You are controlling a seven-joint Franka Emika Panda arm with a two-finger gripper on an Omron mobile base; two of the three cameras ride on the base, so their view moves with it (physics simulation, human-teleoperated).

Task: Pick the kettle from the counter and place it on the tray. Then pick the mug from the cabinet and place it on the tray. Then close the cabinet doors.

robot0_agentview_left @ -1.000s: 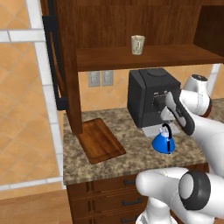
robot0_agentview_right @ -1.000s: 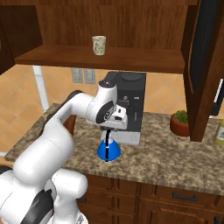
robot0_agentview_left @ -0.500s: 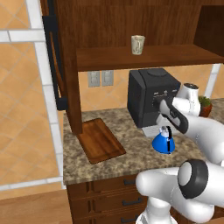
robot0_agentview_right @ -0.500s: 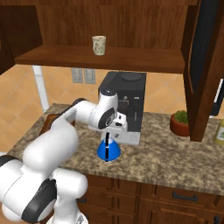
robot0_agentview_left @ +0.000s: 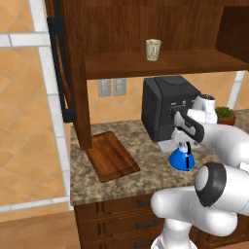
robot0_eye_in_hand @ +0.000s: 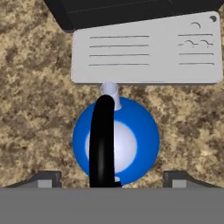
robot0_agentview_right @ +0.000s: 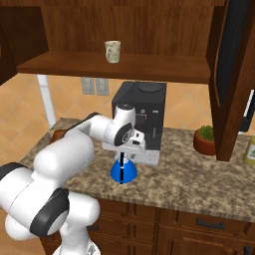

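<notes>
Kettle stands on the worktop directly beneath the hand, whose wide-open fingers straddle the arched handle, holding nothing, apparently aligned for grasping.

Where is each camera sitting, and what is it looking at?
Left base view: behind the arm, on its left; faces the counter, tray and mug; the arm rises lower right.
Right base view: behind, on the right; same counter; the arm rises lower left.
Hand view: on the hand, looking down; fingertips at bottom.
All share the kettle.

Kettle on counter before coffee machine, tray leftward.
</notes>
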